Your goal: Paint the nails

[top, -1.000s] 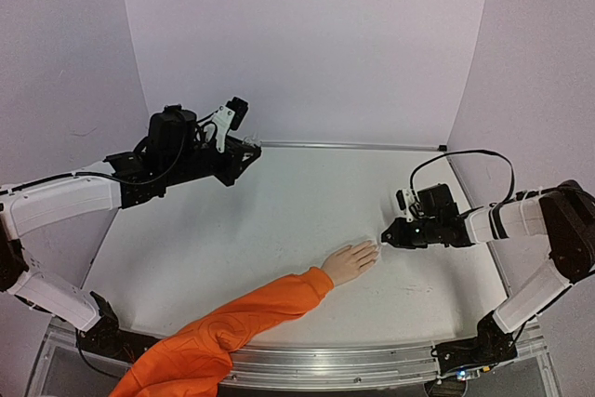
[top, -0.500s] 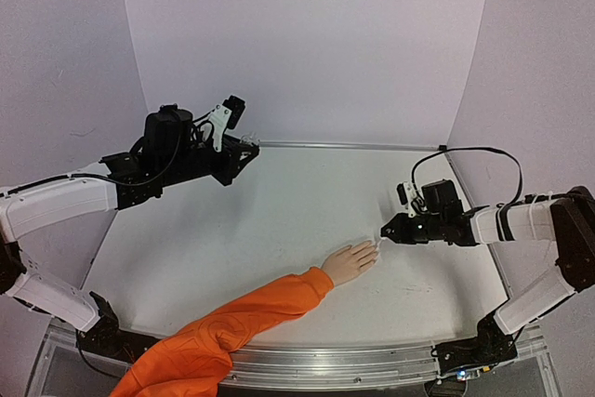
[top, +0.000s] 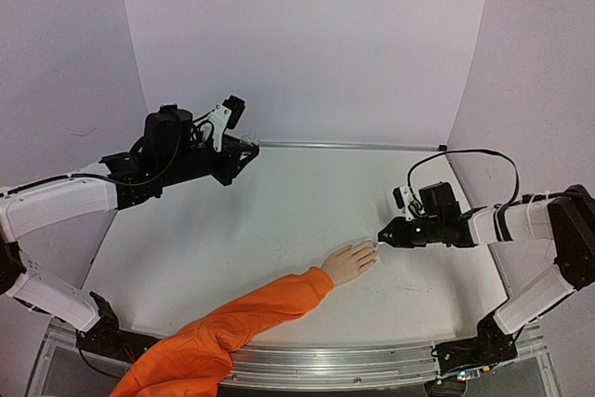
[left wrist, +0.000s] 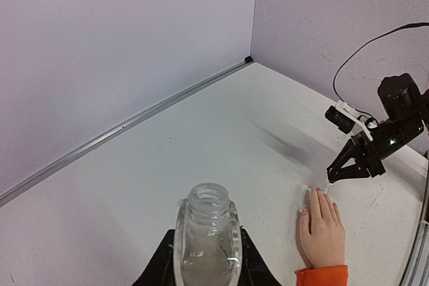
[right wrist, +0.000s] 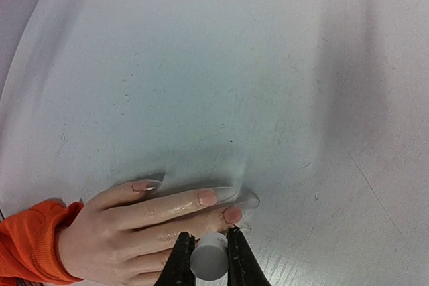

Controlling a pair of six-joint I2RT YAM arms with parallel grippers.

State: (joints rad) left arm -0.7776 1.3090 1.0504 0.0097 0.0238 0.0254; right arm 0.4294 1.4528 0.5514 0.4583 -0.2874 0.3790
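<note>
Two arms are sharing this job. At the far left, the left gripper (top: pixel 247 148) is clamping an open clear bottle (left wrist: pixel 206 232), well apart from the work. The mannequin hand (top: pixel 350 262) is lying palm-down on the table (top: pixel 279 220), the nails (right wrist: pixel 208 197) pointing toward the right gripper (top: pixel 383 234). That gripper is pinching a small white cap (right wrist: pixel 208 260), probably the brush handle, just over the fingertips. It should be stroking lightly along each nail, avoiding skin.

Readable text, labels, brand marks, numbers, signs: none in any view. Clear bottle (left wrist: pixel 206 240): bare, no label showing. White cap (right wrist: pixel 208 257): plain top. Orange sleeve (top: pixel 242 318): plain cloth. Arm housings (top: pixel 65 204): any marking too small to tell.
</note>
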